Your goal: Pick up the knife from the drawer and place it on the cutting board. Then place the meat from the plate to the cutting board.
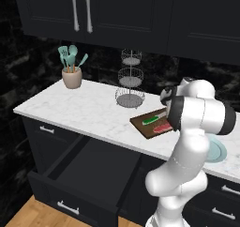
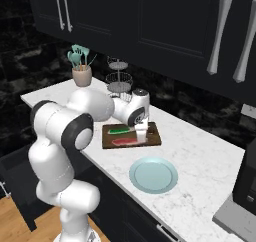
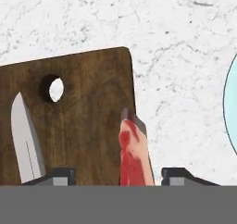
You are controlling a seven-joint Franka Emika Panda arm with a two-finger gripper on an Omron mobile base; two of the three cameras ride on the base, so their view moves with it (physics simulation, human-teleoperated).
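On the white marble counter point(image 1: 84, 109), the cutting board point(image 2: 152, 131) is lying near the front edge, carrying the green-handled knife point(image 2: 119, 131) and the red meat point(image 2: 127, 142), while the teal plate point(image 2: 153, 175) is sitting bare beside it. The tool point(image 3: 118, 174) is standing open astride the meat, its fingertips point(image 3: 62, 174) apart on either side. It should be rising straight up, so neither fingertip is dragging the slab off the board's edge.

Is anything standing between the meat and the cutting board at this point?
Nothing visible does. The meat already lies on the cutting board along its edge, beside the knife. The gripper straddles it with fingers apart; the plate lies bare nearby.
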